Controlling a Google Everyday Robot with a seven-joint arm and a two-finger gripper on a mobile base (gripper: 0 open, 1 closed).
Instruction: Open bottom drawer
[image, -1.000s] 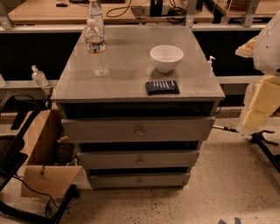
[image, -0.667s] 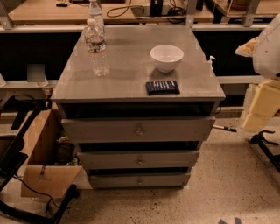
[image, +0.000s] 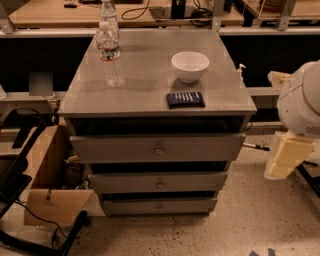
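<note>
Grey three-drawer cabinet (image: 159, 150), centre of view. No readable writing anywhere. The water bottle (image: 109, 52) on the cabinet's surface (image: 145, 85), rear left, has a reddish label band whose text is not legible. The dark blue packet (image: 185, 99) at the front right of the cabinet's surface has pale marks across it, also unreadable. A white bowl (image: 190, 66) sits on the cabinet's surface just behind the packet, apart from it.

The arm is right of the cabinet and not touching it. Its white rounded housing (image: 300, 100) is level with the cabinet's surface. The cream-coloured claw (image: 284, 156) hangs below the housing, tilted, about level with the top and middle drawer fronts. The claw is open. It is well apart from every knob.

The bottom drawer (image: 159, 205) is the lowest and narrowest front on the cabinet, just above the floor, with a small round knob at its centre. There is a dark gap above the front and none of its inside shows.

An open cardboard box (image: 50, 190) is on the floor left of the cabinet, close to its lower drawers.
</note>
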